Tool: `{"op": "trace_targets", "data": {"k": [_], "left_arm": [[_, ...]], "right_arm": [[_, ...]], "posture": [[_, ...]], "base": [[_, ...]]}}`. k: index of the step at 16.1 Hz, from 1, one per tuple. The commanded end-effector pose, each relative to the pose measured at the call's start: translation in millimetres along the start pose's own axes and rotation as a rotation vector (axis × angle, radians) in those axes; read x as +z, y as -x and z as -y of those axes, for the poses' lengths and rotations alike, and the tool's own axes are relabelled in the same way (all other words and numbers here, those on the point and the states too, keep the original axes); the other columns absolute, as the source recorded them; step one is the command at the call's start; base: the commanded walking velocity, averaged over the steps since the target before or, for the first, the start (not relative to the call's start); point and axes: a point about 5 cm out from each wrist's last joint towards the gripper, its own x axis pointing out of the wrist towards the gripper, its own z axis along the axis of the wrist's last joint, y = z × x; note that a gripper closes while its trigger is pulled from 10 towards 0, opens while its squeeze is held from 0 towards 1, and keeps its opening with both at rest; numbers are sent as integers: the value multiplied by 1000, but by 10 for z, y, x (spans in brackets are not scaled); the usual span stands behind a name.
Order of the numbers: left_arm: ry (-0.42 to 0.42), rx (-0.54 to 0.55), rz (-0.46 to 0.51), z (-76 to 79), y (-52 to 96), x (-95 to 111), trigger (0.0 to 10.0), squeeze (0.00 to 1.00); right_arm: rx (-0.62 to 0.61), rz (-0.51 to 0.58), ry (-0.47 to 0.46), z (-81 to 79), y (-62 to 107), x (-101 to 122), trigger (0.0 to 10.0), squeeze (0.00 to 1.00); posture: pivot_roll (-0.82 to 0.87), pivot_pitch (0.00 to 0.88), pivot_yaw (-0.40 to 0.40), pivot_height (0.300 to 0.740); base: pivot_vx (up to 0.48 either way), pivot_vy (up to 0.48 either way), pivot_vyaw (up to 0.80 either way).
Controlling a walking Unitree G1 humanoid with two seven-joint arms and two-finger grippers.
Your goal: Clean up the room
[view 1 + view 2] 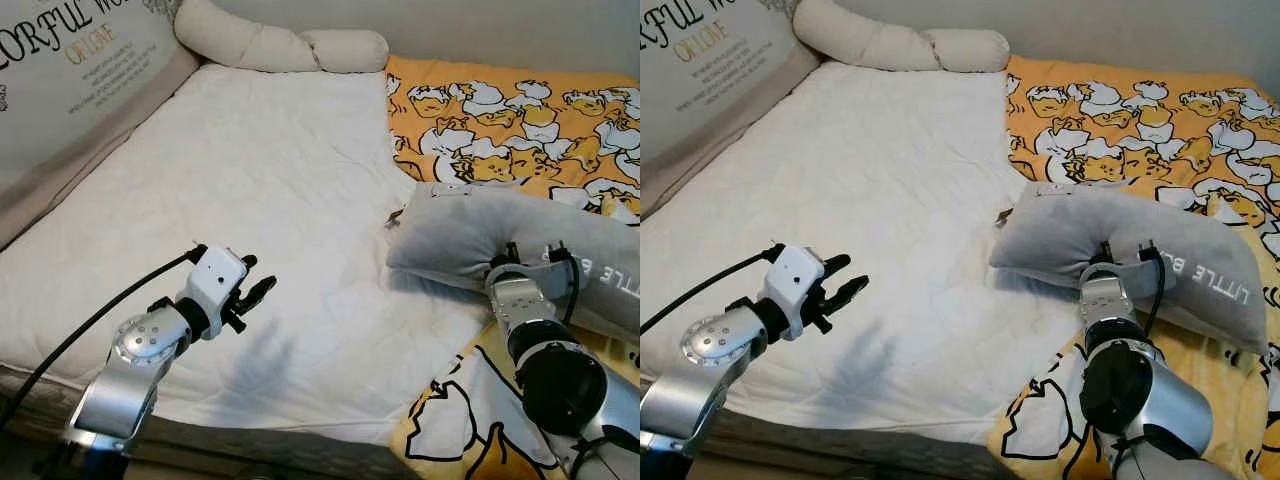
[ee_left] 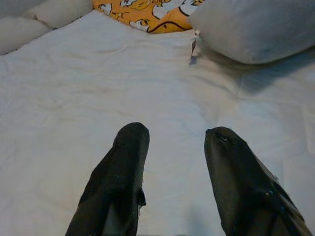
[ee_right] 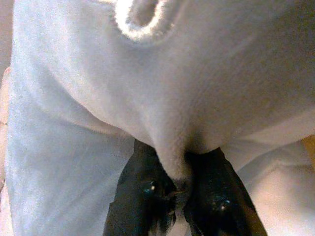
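Grey pillow (image 1: 1120, 235) lies on the bed where the white mattress pad (image 1: 250, 200) meets the orange cartoon-print blanket (image 1: 520, 110), overlapping both. Right pincer (image 3: 179, 184) is clamped on a fold of the pillow's near edge; the fleece bunches between the two black fingers.

Handling, judged: soft, light and floppy. An edge pinch will let the bulk sag and swing, so a deeper bite or a second hold on the far edge looks safer. Fleece should grip well and is not fragile.

Left pincer (image 1: 252, 297) hovers over the bare pad, fingers apart, holding nothing.

Hard to read: the pillow's lettering is cut off by the right arm; a small dark scrap (image 1: 393, 217) at the pillow's corner is unidentifiable.
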Motion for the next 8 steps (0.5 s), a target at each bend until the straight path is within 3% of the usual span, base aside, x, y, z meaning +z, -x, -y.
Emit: {"op": "trace_targets", "data": {"k": [1, 5, 7, 8], "left_arm": [[4, 28, -5, -13, 67, -28, 10000, 0], [59, 85, 6, -81, 125, -61, 10000, 0], [89, 209, 42, -284, 77, 12, 10000, 0], [103, 252, 47, -346, 74, 27, 10000, 0]], "right_arm": [[28, 42, 29, -125, -16, 190, 0, 0], [295, -21, 144, -737, 68, 130, 0, 0], [607, -37, 162, -1378, 275, 119, 0, 0], [688, -44, 161, -1533, 347, 114, 0, 0]], "posture": [[238, 0, -10, 740], [223, 0, -1, 740], [216, 0, 9, 740], [216, 0, 8, 740]], "base": [[0, 0, 0], [0, 0, 0], [0, 0, 0], [0, 0, 0]]}}
